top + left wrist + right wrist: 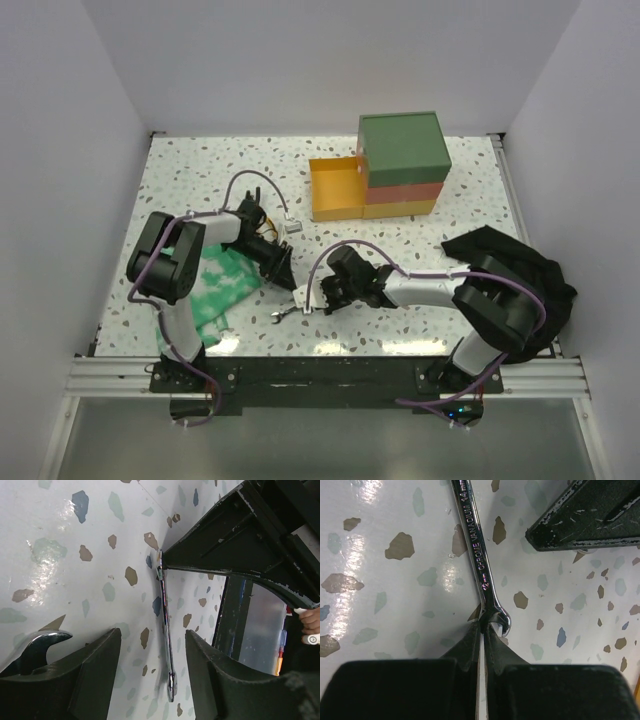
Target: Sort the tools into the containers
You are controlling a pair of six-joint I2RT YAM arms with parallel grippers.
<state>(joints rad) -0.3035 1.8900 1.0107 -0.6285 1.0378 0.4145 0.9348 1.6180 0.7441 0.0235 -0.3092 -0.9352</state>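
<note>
A thin silver wrench (476, 555) is held tilted up off the speckled table (200, 180). My right gripper (482, 625) is shut on its open end, low at the table. In the top view the wrench (287, 313) sticks out left of the right gripper (314, 300). My left gripper (152, 632) is open, and the wrench (165, 625) lies between its fingers without touching them. It hangs just above the table (285, 276). A curved silver tool end (37, 647) shows beside the left finger, mostly hidden. The drawer stack (402, 150) stands at the back with the yellow bottom drawer (318, 190) pulled open.
A green-and-white cloth (225, 285) lies under the left arm. A black cloth (525, 265) is heaped at the right by the right arm. The two grippers are very close, almost tip to tip. White walls enclose the table.
</note>
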